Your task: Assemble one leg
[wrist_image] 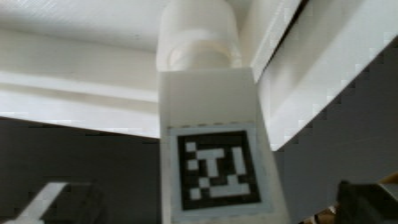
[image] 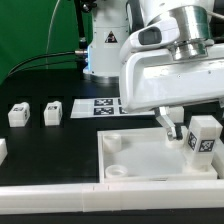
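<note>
A leg (image: 203, 137), a white block with a black-and-white tag, stands upright over the right part of the large white panel (image: 140, 165). In the wrist view the leg (wrist_image: 210, 120) fills the middle, its far end against the panel (wrist_image: 71, 80). My gripper (image: 181, 132) hangs over the panel, with the leg between its jaws (wrist_image: 205, 205). The jaws are wide apart, and dark gaps show between the leg and each of the fingertips (wrist_image: 43, 202). Whether the leg's lower end sits in a corner socket is hidden.
Two more legs (image: 17, 114) (image: 52, 111) lie on the black table at the exterior view's left. Another one (image: 2, 150) is cut off by the left edge. The marker board (image: 104, 105) lies behind the panel. A white rail (image: 90, 196) runs along the front. The arm's base (image: 105, 45) stands at the back.
</note>
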Action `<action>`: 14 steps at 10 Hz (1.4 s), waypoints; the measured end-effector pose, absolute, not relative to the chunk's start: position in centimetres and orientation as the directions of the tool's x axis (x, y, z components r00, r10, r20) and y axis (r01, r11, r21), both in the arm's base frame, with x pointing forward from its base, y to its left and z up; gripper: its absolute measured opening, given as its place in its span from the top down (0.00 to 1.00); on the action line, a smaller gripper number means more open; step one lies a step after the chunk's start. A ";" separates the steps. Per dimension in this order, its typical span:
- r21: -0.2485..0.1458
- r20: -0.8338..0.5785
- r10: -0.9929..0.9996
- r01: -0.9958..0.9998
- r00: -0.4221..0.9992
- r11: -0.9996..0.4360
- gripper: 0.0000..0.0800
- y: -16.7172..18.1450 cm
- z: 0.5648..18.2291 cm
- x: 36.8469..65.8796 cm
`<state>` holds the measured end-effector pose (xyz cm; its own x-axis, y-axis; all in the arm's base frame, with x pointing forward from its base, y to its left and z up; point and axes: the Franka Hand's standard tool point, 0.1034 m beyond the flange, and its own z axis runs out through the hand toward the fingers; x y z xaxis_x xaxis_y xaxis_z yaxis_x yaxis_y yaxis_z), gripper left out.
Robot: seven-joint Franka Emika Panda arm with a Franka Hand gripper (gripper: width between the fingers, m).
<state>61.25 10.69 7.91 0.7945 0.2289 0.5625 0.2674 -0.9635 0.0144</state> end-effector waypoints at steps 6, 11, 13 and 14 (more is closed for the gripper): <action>0.008 0.511 0.258 0.295 0.820 -0.955 0.19 11.4 10.6 63.0; -0.116 0.038 0.312 0.314 0.949 -0.942 0.19 10.7 10.3 63.1; -0.146 -0.056 0.315 0.304 0.948 -0.941 0.19 10.8 10.2 64.0; -0.145 -0.050 0.313 0.303 0.948 -0.942 0.19 10.7 10.2 64.0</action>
